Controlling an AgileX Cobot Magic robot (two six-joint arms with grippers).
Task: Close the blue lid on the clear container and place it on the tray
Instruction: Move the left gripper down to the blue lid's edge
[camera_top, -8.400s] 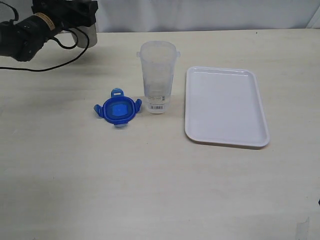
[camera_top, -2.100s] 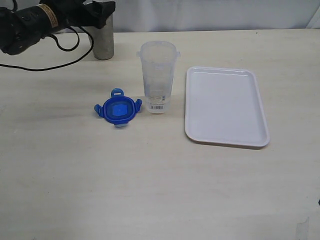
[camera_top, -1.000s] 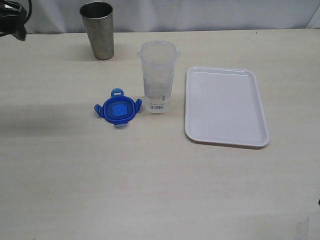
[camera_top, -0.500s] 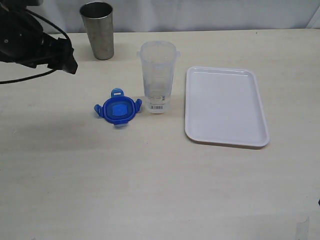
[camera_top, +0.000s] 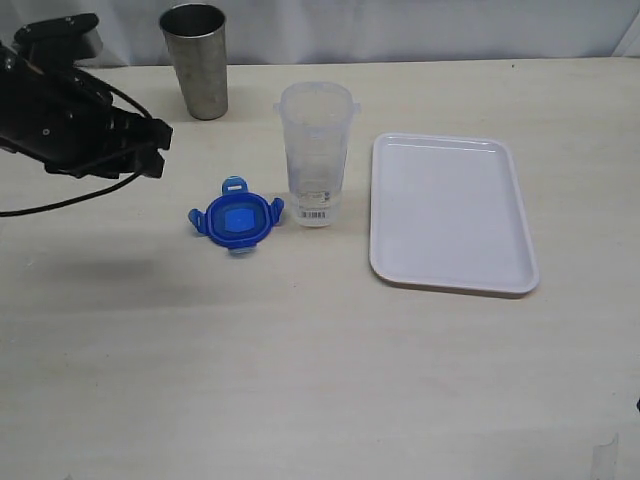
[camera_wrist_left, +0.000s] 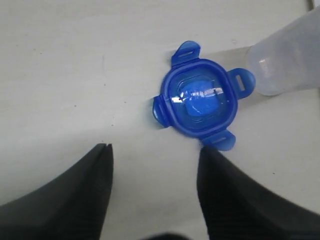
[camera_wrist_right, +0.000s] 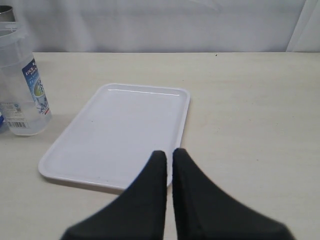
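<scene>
The left claw (camera_wrist_left: 155, 150) is hovering with its 2 jaws part open, gripping nothing; the lid (camera_wrist_left: 200, 102) is lying flat just beyond them, beside the container (camera_wrist_left: 290, 55).

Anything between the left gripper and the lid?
No. Only bare table separates the left gripper from the lid, as the left wrist view shows.

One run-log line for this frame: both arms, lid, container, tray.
phase: reach | left gripper: open, short of blue lid | right gripper: shut, empty | blue lid: off, beside clear container | tray: empty
</scene>
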